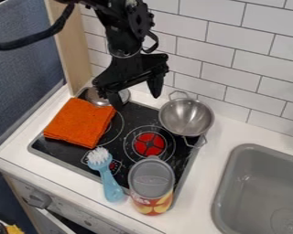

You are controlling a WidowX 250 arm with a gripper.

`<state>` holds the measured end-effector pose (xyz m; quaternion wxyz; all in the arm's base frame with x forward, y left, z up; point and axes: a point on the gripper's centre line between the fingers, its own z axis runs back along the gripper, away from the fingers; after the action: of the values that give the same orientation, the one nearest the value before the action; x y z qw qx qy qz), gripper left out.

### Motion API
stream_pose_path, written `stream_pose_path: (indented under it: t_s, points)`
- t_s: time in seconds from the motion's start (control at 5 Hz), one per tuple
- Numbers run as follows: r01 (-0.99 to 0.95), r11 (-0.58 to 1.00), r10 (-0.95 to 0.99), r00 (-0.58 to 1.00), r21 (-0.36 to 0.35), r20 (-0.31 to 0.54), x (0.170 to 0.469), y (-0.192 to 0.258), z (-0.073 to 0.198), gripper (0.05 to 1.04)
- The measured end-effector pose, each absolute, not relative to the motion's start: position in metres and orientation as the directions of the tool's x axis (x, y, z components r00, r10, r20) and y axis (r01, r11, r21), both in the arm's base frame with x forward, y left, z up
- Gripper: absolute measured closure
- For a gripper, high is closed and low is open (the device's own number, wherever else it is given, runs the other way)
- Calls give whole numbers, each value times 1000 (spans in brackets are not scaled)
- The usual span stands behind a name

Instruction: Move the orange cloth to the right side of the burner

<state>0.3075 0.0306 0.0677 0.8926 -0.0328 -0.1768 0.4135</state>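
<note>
Left of the red burner: the cloth, orange, folded into a thick flat pad, probably to travel in one piece. Up and left of the burner, the metal dish, partly hidden; lid or bowl, hard to tell. Down and left of it, the brush, aslant, handle toward the counter's front, easy to grab. Above and left of the burner, the gripper, hanging with jaws apart and nothing between them, near the cloth's edge; likely placed for a pinch, with a shift left and down needed first. Just below the burner, the can, upright, lid on top to keep it shut; red label, pale lettering. Up and right of the burner, the pot, handles at opposite sides, crowding the likely goal. Well right of the burner, the sink, worth avoiding when lowering the cloth.
</note>
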Motion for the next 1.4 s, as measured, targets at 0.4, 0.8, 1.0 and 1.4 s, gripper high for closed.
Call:
stream_pose_path:
  t_s: [0.4,0.8,1.0,1.4]
  points:
    - [-801,565,819,517,-196,249,306,54,64,84]
    - [-909,380,906,327,-174,270,310,120,51,84]
    - [-942,294,936,249,-161,249,309,155,36,84]
    - [-975,191,969,169,-112,181,306,186,3,84]
